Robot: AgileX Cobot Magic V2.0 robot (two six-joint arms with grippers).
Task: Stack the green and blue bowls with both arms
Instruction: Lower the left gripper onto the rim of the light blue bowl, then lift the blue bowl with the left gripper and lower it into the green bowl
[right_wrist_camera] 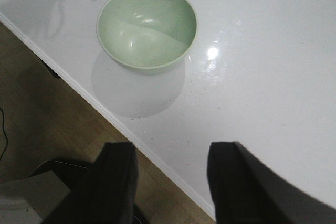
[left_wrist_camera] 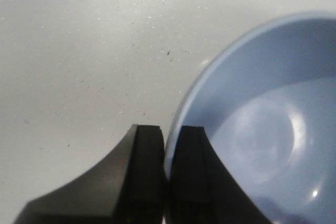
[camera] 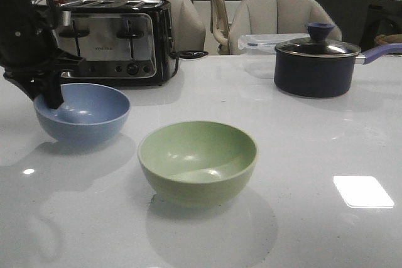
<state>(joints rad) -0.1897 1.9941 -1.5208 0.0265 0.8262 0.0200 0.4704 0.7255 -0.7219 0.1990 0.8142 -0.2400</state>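
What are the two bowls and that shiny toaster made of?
The blue bowl and green bowl look like matte plastic or melamine, though glazed ceramic is possible: flat even colour with only soft, dull highlights inside. The toaster looks like polished metal, likely steel, with black trim: its side mirrors the room.
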